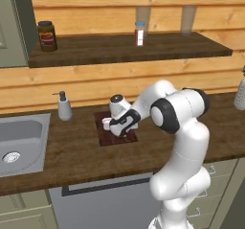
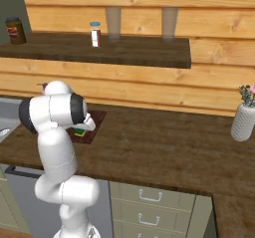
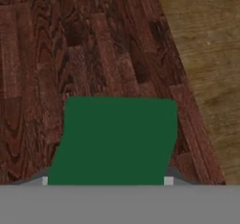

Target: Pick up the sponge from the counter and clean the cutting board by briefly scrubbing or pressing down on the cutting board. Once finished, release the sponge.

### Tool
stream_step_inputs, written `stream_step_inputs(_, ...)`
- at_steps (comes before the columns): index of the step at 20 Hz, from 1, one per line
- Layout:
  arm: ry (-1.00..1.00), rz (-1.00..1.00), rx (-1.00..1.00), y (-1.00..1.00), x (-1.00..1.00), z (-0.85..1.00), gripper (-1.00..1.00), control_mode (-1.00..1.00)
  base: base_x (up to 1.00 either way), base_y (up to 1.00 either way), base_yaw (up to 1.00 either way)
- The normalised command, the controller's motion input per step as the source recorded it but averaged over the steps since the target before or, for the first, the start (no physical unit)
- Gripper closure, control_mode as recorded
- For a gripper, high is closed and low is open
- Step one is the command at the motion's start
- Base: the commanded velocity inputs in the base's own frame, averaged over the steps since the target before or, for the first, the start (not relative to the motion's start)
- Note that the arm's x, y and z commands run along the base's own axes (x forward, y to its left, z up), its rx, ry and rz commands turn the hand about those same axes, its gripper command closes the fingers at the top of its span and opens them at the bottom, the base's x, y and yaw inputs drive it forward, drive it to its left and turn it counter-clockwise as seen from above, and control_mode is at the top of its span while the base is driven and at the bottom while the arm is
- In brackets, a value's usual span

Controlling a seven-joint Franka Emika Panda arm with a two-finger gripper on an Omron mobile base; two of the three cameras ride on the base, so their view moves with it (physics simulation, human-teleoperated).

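One small sponge [image 3: 115, 141], green on top, sits pinched in the claw [image 3: 107, 181] right over the dark red cutting board [image 3: 70, 54]. That board lies flat on the brown worktop [image 3: 206, 45], near the sink [image 1: 21, 142].

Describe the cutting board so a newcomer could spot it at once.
Start at the long dark brown counter with the inset grey sink. To the right of the sink, past the soap dispenser, the cutting board lies flat under the robot's hand. It is redder and darker than the worktop, and a green sponge sits on it.
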Motion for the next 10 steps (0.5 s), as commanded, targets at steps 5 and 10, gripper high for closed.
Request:
stream_step_inputs(5,0.00,0.00,0.00,0.00,0.57,0.00,1.00,-1.00,0.00,0.00,0.00)
stream_step_inputs(10,0.00,0.00,0.00,0.00,0.56,0.00,1.00,-1.00,0.00,0.00,0.00)
